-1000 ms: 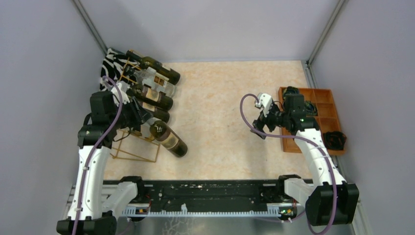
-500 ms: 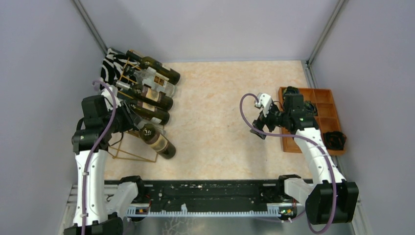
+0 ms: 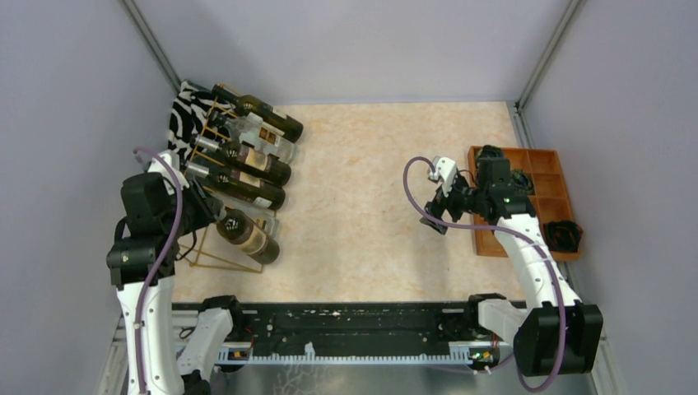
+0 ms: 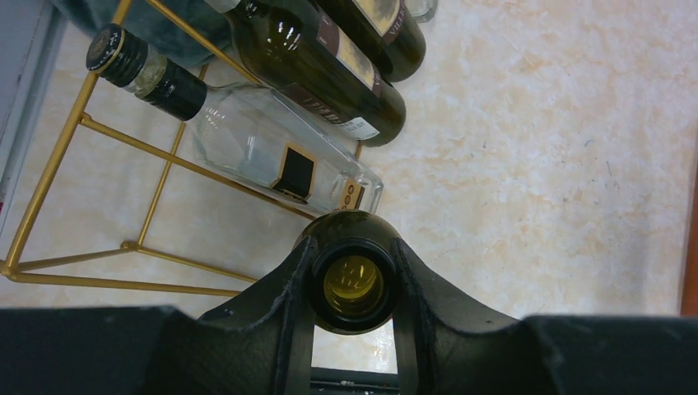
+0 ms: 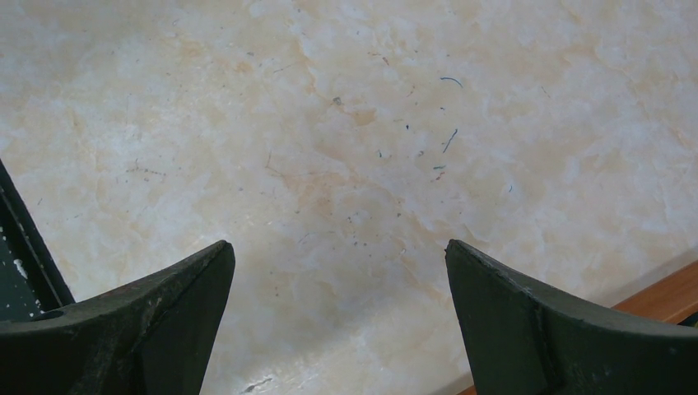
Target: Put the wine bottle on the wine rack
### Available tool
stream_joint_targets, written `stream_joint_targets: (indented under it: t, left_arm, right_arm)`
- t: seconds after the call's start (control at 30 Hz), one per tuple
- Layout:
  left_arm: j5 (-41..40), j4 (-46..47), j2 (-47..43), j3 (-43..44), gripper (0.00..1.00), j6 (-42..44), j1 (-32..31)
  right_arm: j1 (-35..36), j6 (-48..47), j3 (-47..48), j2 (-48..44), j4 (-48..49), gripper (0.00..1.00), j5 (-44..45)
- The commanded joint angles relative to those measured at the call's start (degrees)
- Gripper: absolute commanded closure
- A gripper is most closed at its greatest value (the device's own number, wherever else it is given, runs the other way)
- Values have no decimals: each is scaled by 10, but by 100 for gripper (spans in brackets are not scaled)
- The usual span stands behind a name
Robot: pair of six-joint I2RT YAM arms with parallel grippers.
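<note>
My left gripper (image 3: 212, 216) is shut on the neck of a dark green wine bottle (image 3: 249, 238), which slants over the near end of the wine rack (image 3: 233, 267), a gold wire frame. In the left wrist view the bottle's open mouth (image 4: 352, 284) sits between my fingers, with the gold wire (image 4: 48, 169) to the left. Several other bottles (image 3: 255, 169) lie on the rack, among them a clear one (image 4: 272, 156). My right gripper (image 3: 436, 216) hangs open over bare table (image 5: 337, 247), far from the rack.
An orange-brown wooden compartment tray (image 3: 494, 247) stands at the right edge; its corner shows in the right wrist view (image 5: 668, 298). Black objects lie in it. A zebra-striped cloth (image 3: 185, 111) lies behind the rack. Grey walls close in both sides.
The left arm has drawn back to the left and nearer, carrying the held bottle leftward over the rack's near end. The right arm has not moved.
</note>
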Motion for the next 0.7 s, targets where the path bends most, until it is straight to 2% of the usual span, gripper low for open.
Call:
stream_joint_targets:
  t: [0.0,0.23,0.57,0.67]
  left_arm:
    - [-18,55,3,-11,100,-15,2]
    - [-1,66,20,-26,100,-18,3]
    - [-62,51,21,-71,97,-9,4]
    - [-101,52,19,-85,91,-10,3]
  right_arm:
    - [-5,-9,2,-3,10,2,-15]
    - [-5,-8,0,-3,13,2,-11]
    - [-5,-9,0,-2,12,2,-15]
    - [-5,-9,0,-2,12,2,-16]
